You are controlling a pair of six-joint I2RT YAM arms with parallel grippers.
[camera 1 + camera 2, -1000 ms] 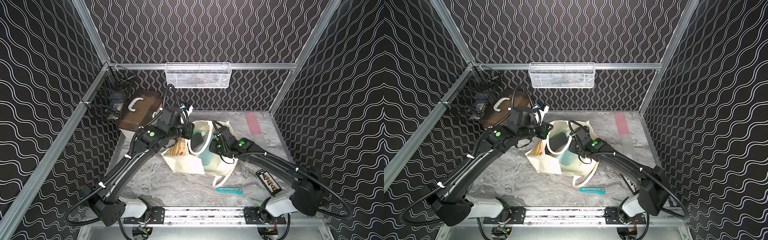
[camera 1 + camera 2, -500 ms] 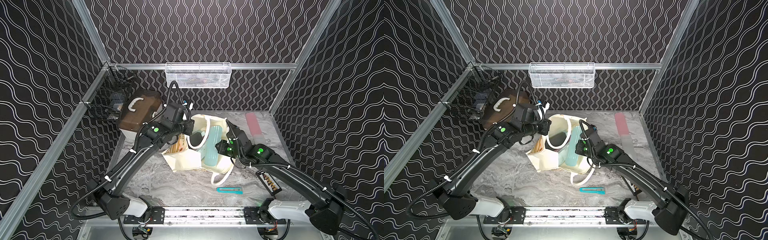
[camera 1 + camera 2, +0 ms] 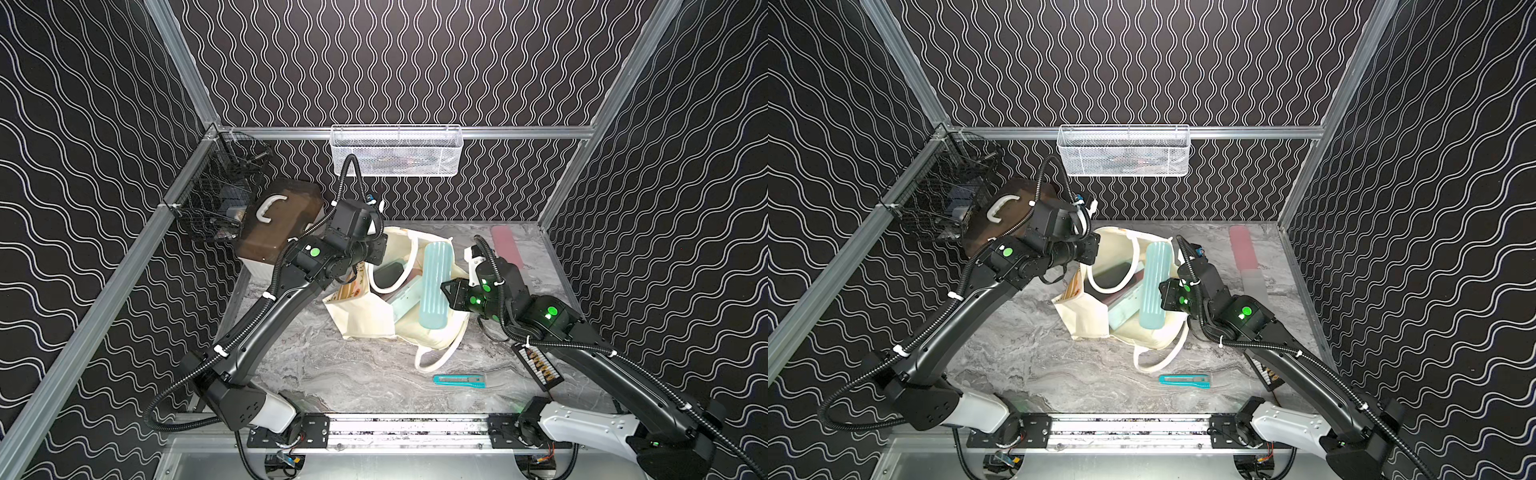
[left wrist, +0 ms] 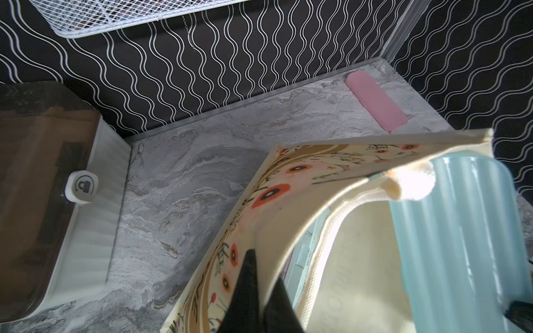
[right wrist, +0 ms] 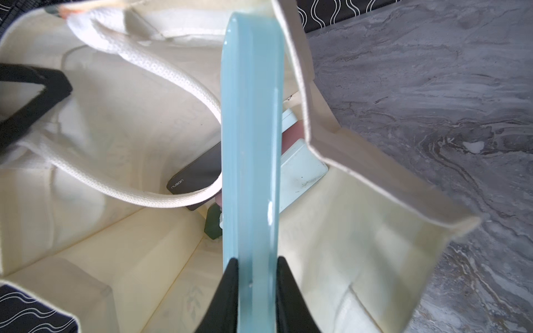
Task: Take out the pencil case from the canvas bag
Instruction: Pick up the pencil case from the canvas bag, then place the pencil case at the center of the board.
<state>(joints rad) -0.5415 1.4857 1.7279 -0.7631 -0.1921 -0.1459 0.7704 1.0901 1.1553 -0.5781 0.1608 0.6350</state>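
The right claw (image 5: 255, 266) is clamped on the pale blue pencil case (image 3: 434, 286). The case hangs over the open mouth of the canvas bag (image 3: 365, 322), raised above a dark flat device (image 5: 196, 173) and a pale box (image 5: 302, 170) lying inside the bag. The left claw (image 4: 264, 276) is pinched shut on the bag's printed rim, holding the mouth wide.

The lift looks mostly done. What is left is to carry the case clear of the bag's rim and set it on the counter (image 3: 332, 374).

The counter is grey and marbled. A teal cutter (image 3: 459, 380) lies near the bag's loose handle, a pink strip (image 3: 505, 245) lies beyond the bag, and a brown-lidded box (image 3: 282, 224) stands beside it. Black walls with white wavy lines enclose everything.
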